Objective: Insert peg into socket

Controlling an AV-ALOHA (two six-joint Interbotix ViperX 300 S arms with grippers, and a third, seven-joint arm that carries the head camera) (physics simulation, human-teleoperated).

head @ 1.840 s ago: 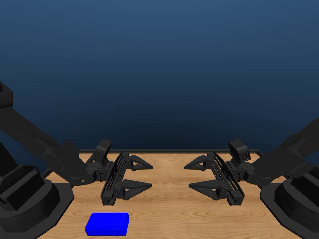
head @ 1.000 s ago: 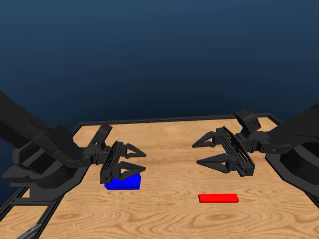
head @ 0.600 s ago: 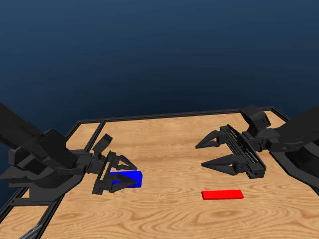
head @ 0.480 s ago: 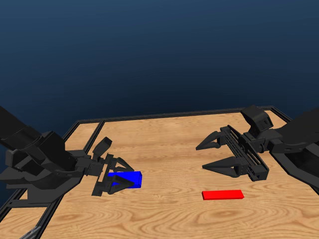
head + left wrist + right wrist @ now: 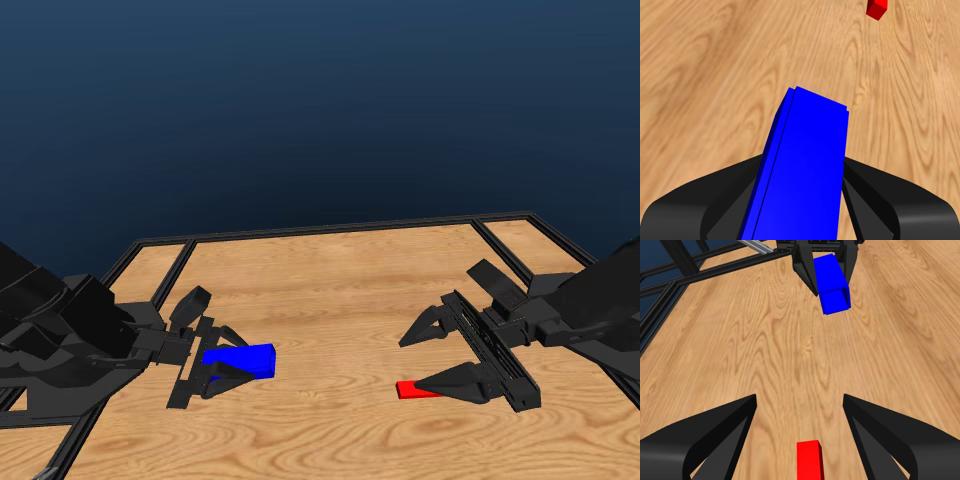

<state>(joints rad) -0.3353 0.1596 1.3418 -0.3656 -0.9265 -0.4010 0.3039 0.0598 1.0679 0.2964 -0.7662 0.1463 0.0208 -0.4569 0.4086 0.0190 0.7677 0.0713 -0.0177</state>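
The socket point(image 5: 240, 359) is a bright blue block on the left half of the wooden table point(image 5: 330, 300). My left gripper point(image 5: 238, 355) is shut on the socket, its jaws pressed to the block's two long sides. In the left wrist view the socket point(image 5: 802, 175) fills the space between the jaws of the left gripper point(image 5: 802, 160). The peg point(image 5: 411, 389), a thin red bar, lies flat at the right, partly hidden by my right gripper point(image 5: 412, 362). That gripper hangs open just over the peg. The right wrist view shows the peg's end point(image 5: 808, 460) between the right gripper's point(image 5: 800, 397) spread jaws and the socket point(image 5: 832, 285) far ahead.
A black frame rail point(image 5: 330, 232) runs along the table's far edge and down both sides. The two arms come in from the left and right edges of the head view. Bare wood lies between the two grippers.
The head camera has shifted. My left gripper lowered and shut on the socket. My right gripper came down and nearer, so that it now covers most of the peg.
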